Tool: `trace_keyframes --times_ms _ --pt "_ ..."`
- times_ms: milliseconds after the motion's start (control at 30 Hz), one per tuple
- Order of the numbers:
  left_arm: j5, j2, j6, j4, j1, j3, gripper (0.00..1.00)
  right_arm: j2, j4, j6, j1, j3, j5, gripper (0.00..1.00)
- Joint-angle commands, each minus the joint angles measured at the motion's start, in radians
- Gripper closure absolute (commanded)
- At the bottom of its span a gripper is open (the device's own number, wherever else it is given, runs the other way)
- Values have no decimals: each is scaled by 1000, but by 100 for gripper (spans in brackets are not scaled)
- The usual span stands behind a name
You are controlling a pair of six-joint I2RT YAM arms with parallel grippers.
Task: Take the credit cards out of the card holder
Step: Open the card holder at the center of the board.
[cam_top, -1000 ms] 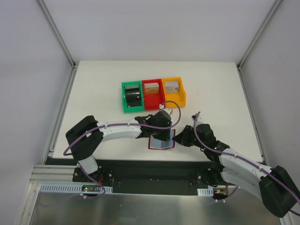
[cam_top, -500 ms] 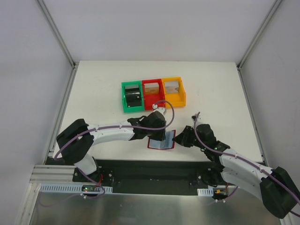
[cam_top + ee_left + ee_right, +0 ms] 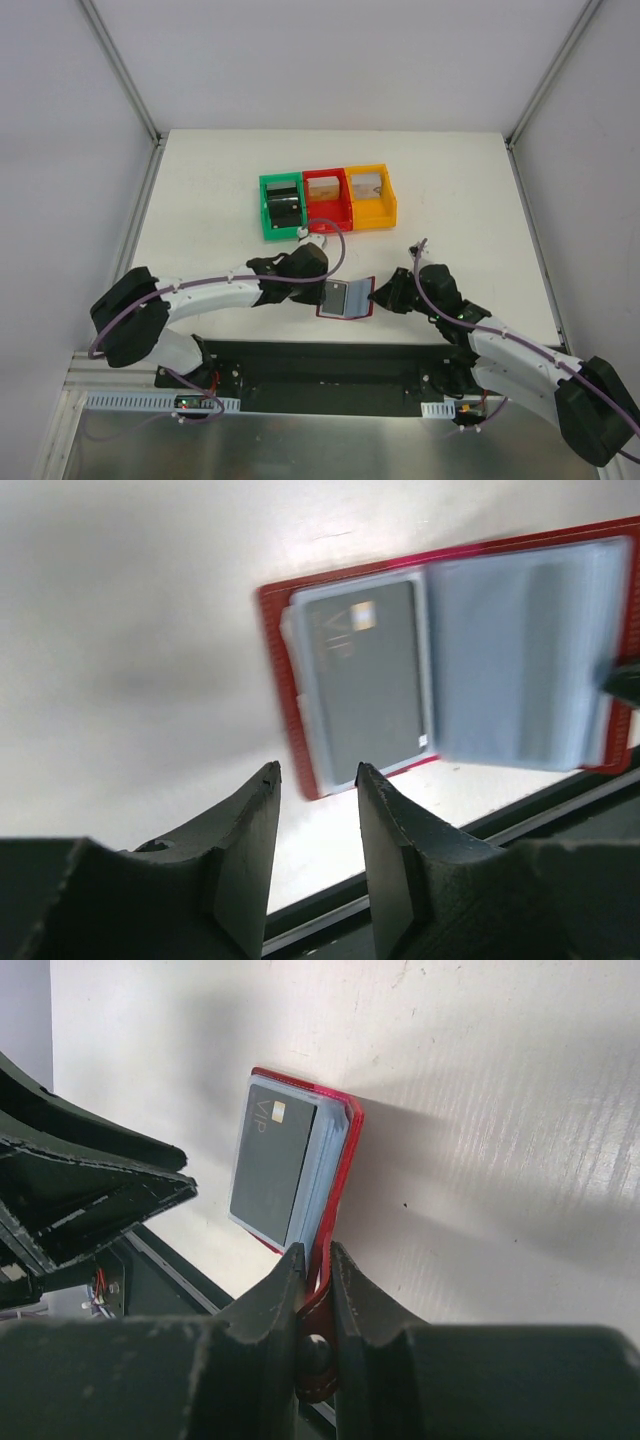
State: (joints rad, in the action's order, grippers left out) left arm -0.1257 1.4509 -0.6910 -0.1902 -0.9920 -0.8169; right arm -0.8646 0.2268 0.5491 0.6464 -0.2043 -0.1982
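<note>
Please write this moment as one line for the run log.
wallet: open | card: in wallet | right fingers: shut on wallet edge | left fingers: open, empty

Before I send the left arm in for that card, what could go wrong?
Right fingers pinch only the card holder's edge, so it may pivot when the card is pulled. The card lies flush in its sleeve; the open left fingers may find no edge. The holder lies near the table's front edge; a freed card could drop.
</note>
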Motion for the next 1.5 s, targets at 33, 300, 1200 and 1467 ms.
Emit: trace_keyframes --times_ms 33,300,1200,1467 --pt "-69 -200 -5 -75 62 85 62 16 14 -24 -2 -52 2 100" --pt "36 -239 73 3 72 21 60 38 -67 -57 -4 -75 46 58" --pt "307 -127 -16 367 88 130 68 -78 -62 -117 30 -196 -70 65" --pt "308 -64 -51 443 93 180 78 -229 80 -87 91 -201 -92 68"
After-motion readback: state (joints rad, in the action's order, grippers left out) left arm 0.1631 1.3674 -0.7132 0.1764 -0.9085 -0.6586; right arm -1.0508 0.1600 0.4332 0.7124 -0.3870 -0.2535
